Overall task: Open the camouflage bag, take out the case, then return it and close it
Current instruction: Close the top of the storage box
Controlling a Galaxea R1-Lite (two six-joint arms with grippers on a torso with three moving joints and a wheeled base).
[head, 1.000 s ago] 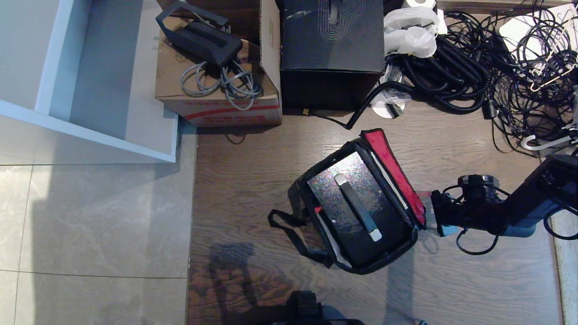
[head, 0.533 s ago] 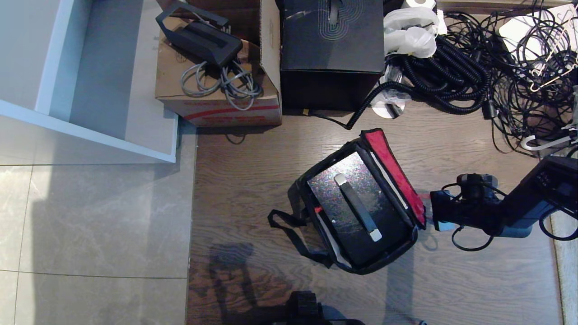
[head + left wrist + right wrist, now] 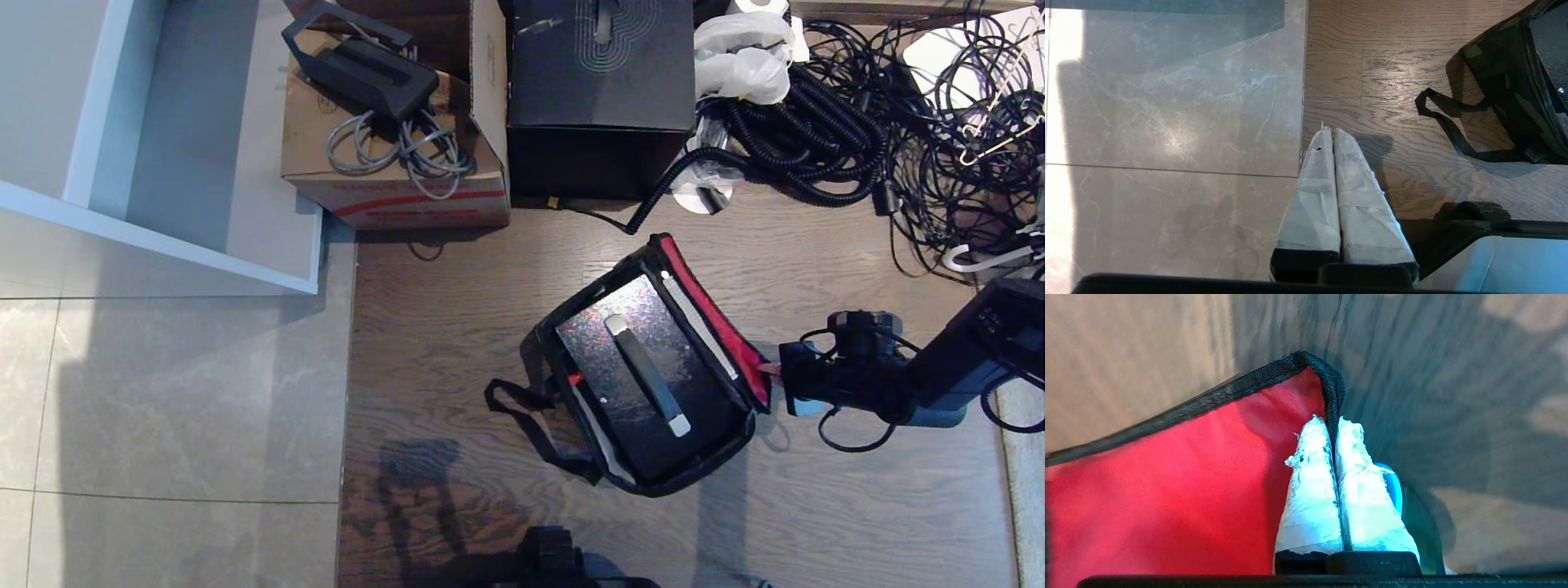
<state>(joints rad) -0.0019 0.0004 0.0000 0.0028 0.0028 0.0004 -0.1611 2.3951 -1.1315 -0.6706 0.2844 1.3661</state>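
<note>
The camouflage bag [image 3: 669,487] lies open on the wooden floor, with its red-lined lid flap [image 3: 717,318] raised along the right side. Inside it rests the case [image 3: 596,343], flat and black, with a black handle [image 3: 649,377] that has pale ends. My right gripper [image 3: 771,369] is at the flap's lower right corner. The right wrist view shows this gripper [image 3: 1334,422] shut on the flap's black edging [image 3: 1331,388], beside the red lining [image 3: 1167,477]. My left gripper [image 3: 1333,132] hangs shut and empty over the floor, left of the bag [image 3: 1506,81] and its strap [image 3: 1453,130].
A black cube box [image 3: 600,73] with a swirl pattern and a cardboard box [image 3: 392,122] holding cables stand behind the bag. A tangle of black cables [image 3: 857,114] fills the back right. A white cabinet [image 3: 163,229] stands at the left, on tiles.
My right gripper has closed from open onto the corner of the lid flap. The flap now stands steeper, showing less of its red lining. The left arm has not moved.
</note>
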